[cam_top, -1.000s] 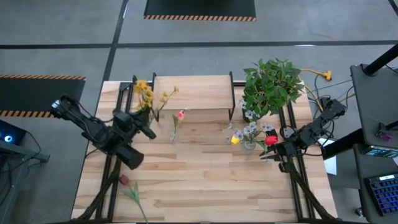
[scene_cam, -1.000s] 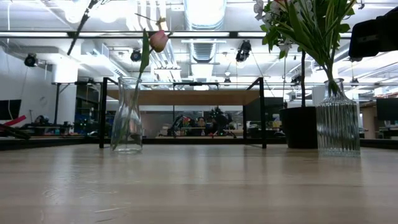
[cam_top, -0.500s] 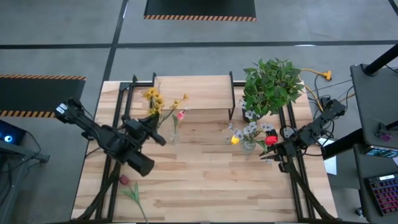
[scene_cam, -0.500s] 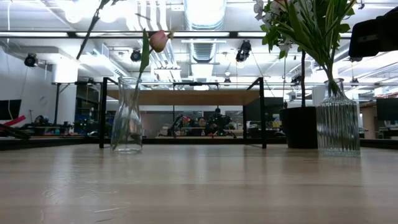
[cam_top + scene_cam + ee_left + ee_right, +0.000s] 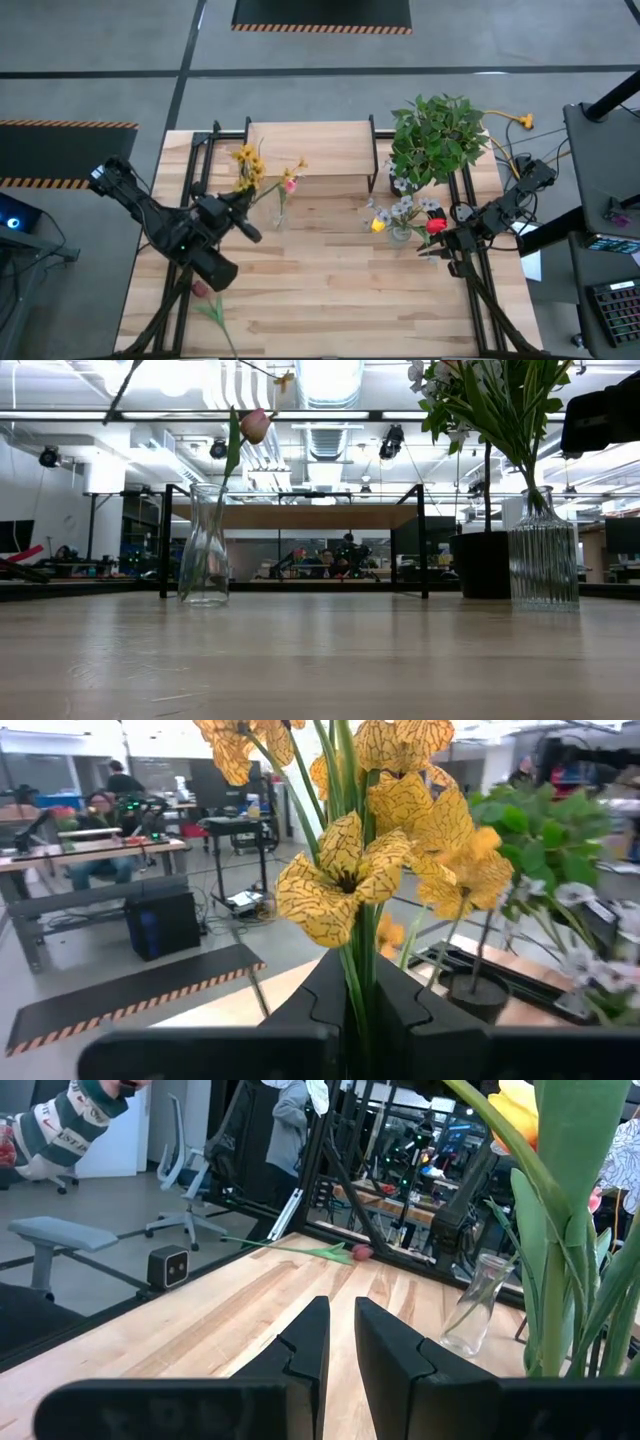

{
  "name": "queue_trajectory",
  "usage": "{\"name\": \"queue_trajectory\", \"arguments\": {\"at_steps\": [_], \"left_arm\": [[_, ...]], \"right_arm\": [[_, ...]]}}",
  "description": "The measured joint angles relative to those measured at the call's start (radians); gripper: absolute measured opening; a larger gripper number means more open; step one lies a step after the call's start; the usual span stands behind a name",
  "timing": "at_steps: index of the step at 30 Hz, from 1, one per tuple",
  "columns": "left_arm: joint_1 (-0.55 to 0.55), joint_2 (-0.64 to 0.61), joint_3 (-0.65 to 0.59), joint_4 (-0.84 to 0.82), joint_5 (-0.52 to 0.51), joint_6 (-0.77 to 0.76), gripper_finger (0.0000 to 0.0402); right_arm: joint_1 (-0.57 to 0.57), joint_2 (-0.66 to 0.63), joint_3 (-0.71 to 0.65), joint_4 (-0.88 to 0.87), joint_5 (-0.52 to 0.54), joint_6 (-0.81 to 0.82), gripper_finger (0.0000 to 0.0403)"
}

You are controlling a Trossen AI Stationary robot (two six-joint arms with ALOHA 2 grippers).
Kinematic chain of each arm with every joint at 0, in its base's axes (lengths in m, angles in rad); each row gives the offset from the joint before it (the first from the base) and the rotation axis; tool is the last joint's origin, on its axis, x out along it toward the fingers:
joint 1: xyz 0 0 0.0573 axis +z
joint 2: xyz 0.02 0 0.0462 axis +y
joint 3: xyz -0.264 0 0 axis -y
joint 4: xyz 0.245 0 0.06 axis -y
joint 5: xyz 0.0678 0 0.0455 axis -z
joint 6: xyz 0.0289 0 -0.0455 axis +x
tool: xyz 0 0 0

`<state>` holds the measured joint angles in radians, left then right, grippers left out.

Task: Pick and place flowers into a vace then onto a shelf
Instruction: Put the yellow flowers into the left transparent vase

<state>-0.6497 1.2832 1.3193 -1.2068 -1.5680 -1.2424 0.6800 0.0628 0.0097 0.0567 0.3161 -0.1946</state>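
Two arms flank the wooden table (image 5: pixel 330 285), and reading across from the left, a loose dark red flower (image 5: pixel 208 303) lies flat near the table's left front corner. Just above it the left gripper (image 5: pixel 243 196) holds a bunch of yellow flowers (image 5: pixel 247 167) up in the air, its fingers (image 5: pixel 310 1010) closed tight around the green stems in the left wrist view; the yellow heads hang over the left end of the shelf (image 5: pixel 310 148), which stands at the far edge of the table. Just beside that bunch a clear narrow-necked glass vase (image 5: pixel 278 215) stands on the table in front of the shelf with a single pink flower (image 5: pixel 291 183) upright in it. Further right, near the bushy potted plant (image 5: pixel 437 135), a ribbed glass vase (image 5: pixel 401 233) holds a mixed bouquet (image 5: pixel 402 211) of yellow, red and pale sprays. The right gripper (image 5: pixel 437 243) waits just beside that vase at the table's right edge; in the right wrist view its fingers (image 5: pixel 305 1342) stand a narrow gap apart with nothing between them, though from above this is hard to confirm.
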Motion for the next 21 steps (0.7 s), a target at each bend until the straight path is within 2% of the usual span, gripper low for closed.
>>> {"name": "queue_trajectory", "arguments": {"at_steps": [3, 7, 10, 13, 18, 21], "left_arm": [[-0.031, 0.007, 0.008, 0.001, 0.043, 0.029, 0.0], [-0.053, 0.007, 0.046, 0.008, 0.203, 0.087, 0.0], [-0.052, 0.007, 0.08, 0.106, 0.333, 0.252, 0.0], [-0.05, 0.007, 0.102, 0.344, 0.44, 0.61, 0.0], [-0.05, 0.006, 0.045, 0.962, 0.637, 1.377, 0.0], [-0.047, 0.005, -0.018, 1.245, 0.679, 1.675, 0.0]], "right_arm": [[0.0, 0.0, 0.0, 0.0, 0.0, 0.0, 0.0043], [0.0, 0.0, 0.0, 0.0, 0.0, 0.0, 0.0043], [0.0, 0.0, 0.0, 0.0, 0.0, 0.0, 0.0043], [0.0, 0.0, 0.0, 0.0, 0.0, 0.0, 0.0043], [0.0, 0.0, 0.0, 0.0, 0.0, 0.002, 0.0043], [0.0, 0.0, 0.0, 0.0, 0.0, 0.004, 0.0043]]}}
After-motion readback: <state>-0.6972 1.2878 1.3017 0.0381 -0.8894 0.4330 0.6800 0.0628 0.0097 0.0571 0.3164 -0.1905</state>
